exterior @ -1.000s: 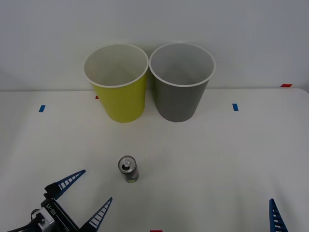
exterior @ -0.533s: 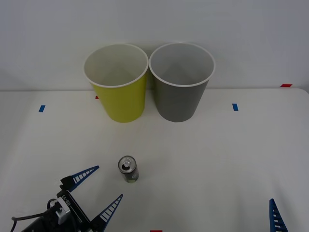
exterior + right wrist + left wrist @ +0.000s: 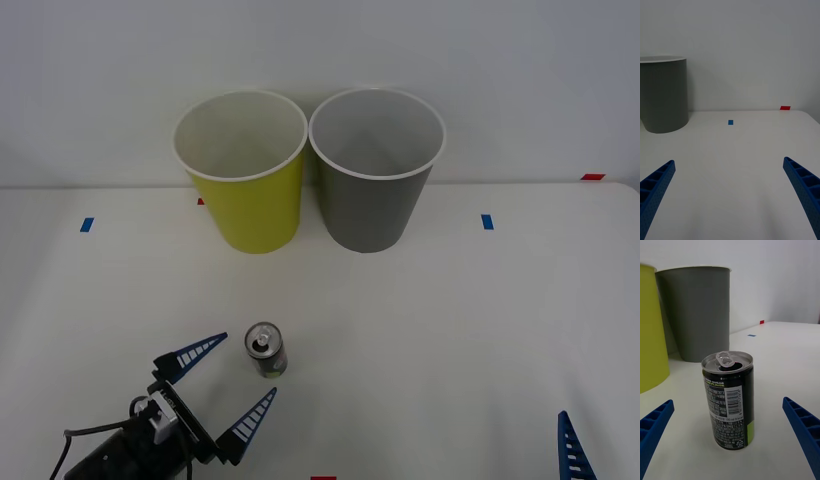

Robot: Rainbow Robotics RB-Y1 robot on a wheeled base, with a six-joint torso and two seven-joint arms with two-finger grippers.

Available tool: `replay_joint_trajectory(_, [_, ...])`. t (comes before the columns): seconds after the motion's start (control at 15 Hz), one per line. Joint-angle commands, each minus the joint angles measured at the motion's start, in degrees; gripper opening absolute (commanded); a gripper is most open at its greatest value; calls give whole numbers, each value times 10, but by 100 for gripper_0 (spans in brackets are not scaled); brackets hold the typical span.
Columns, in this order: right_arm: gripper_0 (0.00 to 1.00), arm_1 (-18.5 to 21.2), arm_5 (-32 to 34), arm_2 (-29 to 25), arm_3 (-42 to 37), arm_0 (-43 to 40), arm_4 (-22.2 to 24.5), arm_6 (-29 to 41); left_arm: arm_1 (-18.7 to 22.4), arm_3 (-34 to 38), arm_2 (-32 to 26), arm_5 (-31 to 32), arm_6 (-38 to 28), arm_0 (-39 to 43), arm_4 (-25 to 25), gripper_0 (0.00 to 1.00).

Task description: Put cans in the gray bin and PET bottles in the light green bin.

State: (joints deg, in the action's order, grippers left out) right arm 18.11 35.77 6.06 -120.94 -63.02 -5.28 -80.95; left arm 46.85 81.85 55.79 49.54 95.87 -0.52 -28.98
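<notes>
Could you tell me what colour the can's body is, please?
The can is black with a yellow-green patch; left wrist view.

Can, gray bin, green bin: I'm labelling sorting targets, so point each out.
can (image 3: 730, 401), left wrist view, on its printed side.
gray bin (image 3: 372, 205), front view, on its outer wall.
green bin (image 3: 255, 210), front view, on its outer wall.

Left claw beside the can, two bins at the back of the counter

The left claw (image 3: 228, 388) sits with its blue fingers spread wide, just left of and nearer than the upright can (image 3: 266, 350), not touching it. On the white counter (image 3: 450, 330), the light green bin (image 3: 243, 172) and the gray bin (image 3: 375, 170) stand side by side by the wall. A blue fingertip of the right claw (image 3: 572, 450) pokes in at the lower right corner.
</notes>
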Motion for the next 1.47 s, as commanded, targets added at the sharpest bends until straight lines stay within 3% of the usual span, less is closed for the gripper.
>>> replay_joint_trajectory(0.07, [100, 0, 0, 0, 0, 0, 0, 0, -4, -6, 66, -1, 5, -54, -70, 100])
replay_joint_trajectory(1.07, [100, 0, 0, 0, 0, 0, 0, 0, -40, -10, 77, -62, 9, -113, -98, 100])
replay_joint_trajectory(1.13, [100, 0, 0, 0, 0, 0, 0, 0, -41, -10, 76, -63, 10, -115, -98, 80])
replay_joint_trajectory(1.2, [100, 0, 0, 0, 0, 0, 0, 0, -41, -10, 77, -63, 10, -116, -96, 39])
replay_joint_trajectory(1.27, [100, 0, 0, 0, 0, 0, 0, 0, -41, -10, 77, -63, 11, -118, -94, 18])
replay_joint_trajectory(1.4, [100, 0, 0, 0, 0, 0, 0, 0, -44, -10, 76, -63, 11, -121, -95, 4])
replay_joint_trajectory(1.47, [100, 0, 0, 0, 0, 0, 0, 0, -46, -10, 76, -63, 11, -121, -94, 2])
